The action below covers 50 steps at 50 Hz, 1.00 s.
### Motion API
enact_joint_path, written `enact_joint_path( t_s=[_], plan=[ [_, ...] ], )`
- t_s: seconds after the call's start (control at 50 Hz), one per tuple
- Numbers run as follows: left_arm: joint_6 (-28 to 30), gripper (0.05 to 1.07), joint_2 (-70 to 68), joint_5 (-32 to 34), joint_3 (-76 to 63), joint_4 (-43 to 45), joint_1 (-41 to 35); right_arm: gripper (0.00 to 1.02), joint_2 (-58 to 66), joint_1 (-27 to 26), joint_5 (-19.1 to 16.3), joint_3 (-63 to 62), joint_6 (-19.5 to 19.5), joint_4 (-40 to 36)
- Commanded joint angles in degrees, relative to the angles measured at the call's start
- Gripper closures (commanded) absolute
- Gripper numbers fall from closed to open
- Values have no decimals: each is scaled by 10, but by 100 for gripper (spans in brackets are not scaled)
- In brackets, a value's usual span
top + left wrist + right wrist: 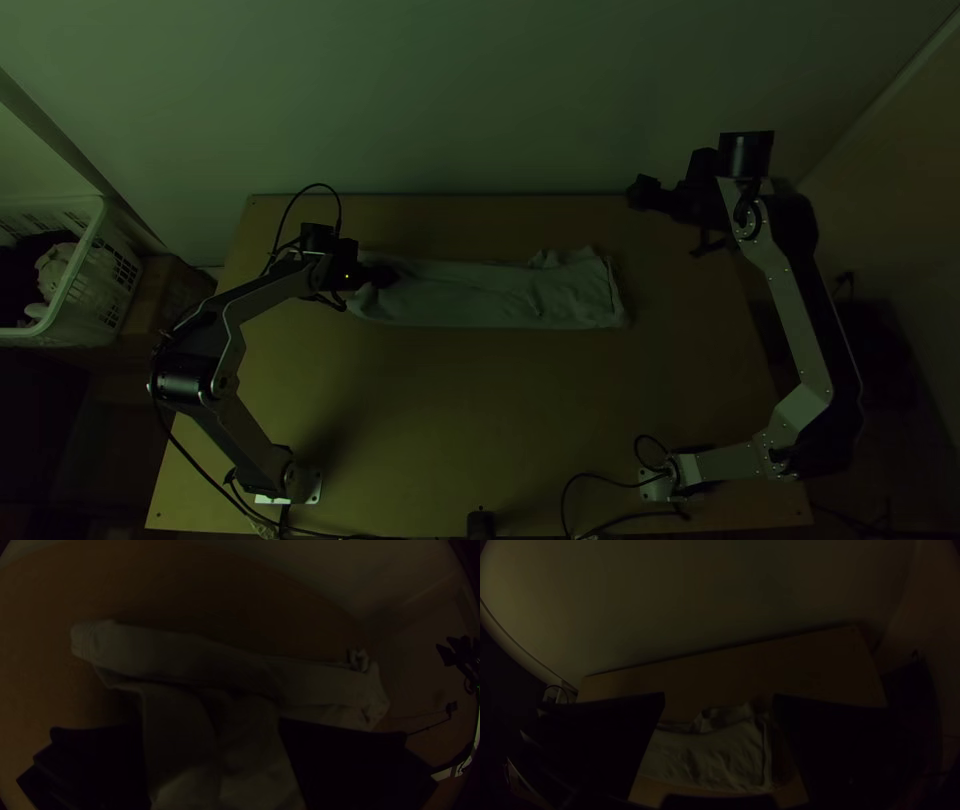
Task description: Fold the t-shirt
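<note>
**Shirt lies as a long narrow strip, with my left gripper over one end**

Beyond the t-shirt (480,298) a pale wall (480,100) rises, and beneath it spreads my light wooden table (480,410). My left arm (240,432) stands on the shirt's near left side, my right arm (805,325) well to its right. Well apart from the shirt's left end, my top view adds a white basket (92,270) with cloth (55,268) inside.

The shirt itself is folded lengthwise, a little wrinkled, and runs side to side nearer the table's far edge. From above I get its full lie; my left wrist view adds a ribbed end (82,642) on a long band and broader cloth running between the fingers (345,760). My right wrist view gives me the creased right end from a distance.

My left gripper (378,276) is over the shirt's left end, spread wide, clamped on nothing. My right gripper (675,212) is beyond and right of the shirt's right end, also parted and empty. Smallest of all, a rumple (565,258) stands up along the shirt's far edge near its right end.
</note>
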Motion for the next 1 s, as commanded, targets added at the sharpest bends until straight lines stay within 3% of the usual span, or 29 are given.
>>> enact_joint_path(
  t_s=[0.0,0.04,0.08,0.42,0.98],
  plan=[
    [-22,67,-5,-23,-35,-1,-13,4,-20,4,-2,-19,12,-2],
    [-27,89,-10,-29,-40,14,-12,4,-21,3,-2,-24,12,-2],
    [-27,104,-14,-31,-45,22,-9,4,-24,2,-2,-29,12,-1],
    [0,105,-63,-49,-30,-25,75,4,-37,-9,-2,-77,12,9],
    [163,105,-81,-172,125,-212,242,4,-56,-35,-3,-143,12,47]
  ],
)
